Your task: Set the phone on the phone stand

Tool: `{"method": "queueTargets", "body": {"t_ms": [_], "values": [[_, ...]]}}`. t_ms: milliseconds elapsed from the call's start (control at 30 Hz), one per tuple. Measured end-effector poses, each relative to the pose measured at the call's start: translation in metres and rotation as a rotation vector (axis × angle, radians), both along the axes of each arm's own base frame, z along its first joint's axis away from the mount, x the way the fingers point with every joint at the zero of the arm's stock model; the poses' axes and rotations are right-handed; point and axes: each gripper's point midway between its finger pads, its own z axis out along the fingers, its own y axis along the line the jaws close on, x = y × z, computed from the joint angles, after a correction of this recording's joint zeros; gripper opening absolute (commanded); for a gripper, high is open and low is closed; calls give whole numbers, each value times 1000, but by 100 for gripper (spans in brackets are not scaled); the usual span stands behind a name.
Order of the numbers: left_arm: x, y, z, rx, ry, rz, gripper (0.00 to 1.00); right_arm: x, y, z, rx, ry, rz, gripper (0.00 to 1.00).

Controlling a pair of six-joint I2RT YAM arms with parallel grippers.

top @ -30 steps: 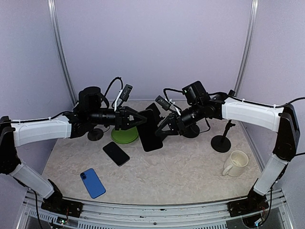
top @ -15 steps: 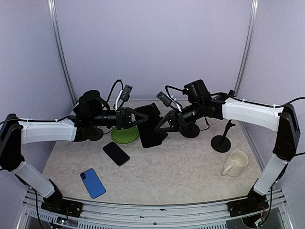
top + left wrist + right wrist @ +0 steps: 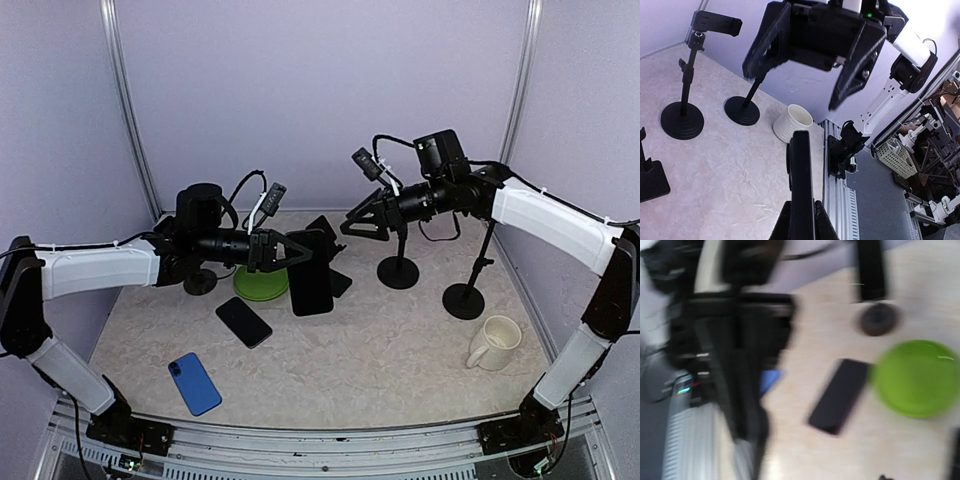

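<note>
white-sleeved arms reach in from both sides and meet near the middle of the top view. left end effector (image 3: 300, 250) is clenched on one edge of the black phone (image 3: 311, 285), holding it upright dead centre, apparently lifted clear. it's edge-on in that wrist cam. my guess is it's held that way so it can drop into a cradle standing up. right end effector (image 3: 357, 228) hangs at 1 o'clock from it, fingers spread, nothing in them, not touching the phone. so the phone isn't on anything yet. nearest phone stand (image 3: 398, 270) is the small black one right behind the held phone, pole stand at 2 o'clock, second stand (image 3: 464, 300) at 3, third stand (image 3: 200, 282) half hidden behind the left arm at 10. can't tell which is the target tbh.

room is plain lilac walls (image 3: 320, 90) with metal rails (image 3: 125, 120). surface (image 3: 400, 380) is beige, marbled. on it: green plate (image 3: 258, 288) at 9, cream mug (image 3: 495, 342) at 4, blue phone (image 3: 194, 383) at 7, spare black phone (image 3: 243, 321) at 8, both phones lying flat.
</note>
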Motion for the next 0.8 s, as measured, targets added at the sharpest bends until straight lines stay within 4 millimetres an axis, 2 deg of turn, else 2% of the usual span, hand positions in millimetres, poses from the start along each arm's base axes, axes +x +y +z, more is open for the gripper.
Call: {"method": "queueTargets", "body": {"t_ms": [167,267,400,500,600,800], "values": [[5,3,-2,53,3,23,0,49,-36,29,-43,-97,-254,69],[5,3,-3,75,27,29,0,84,-66,51,-59,-149,-427,67],[3,-1,-2,86,34,27,0,112,-100,63,-114,-186,-606,67],[1,-2,-2,91,39,24,0,120,-111,58,-167,-183,-669,69],[0,-2,-5,100,47,25,0,127,-117,46,-228,-161,-706,73],[0,-1,-11,124,60,30,1,131,-126,7,-354,-88,-736,75]]}}
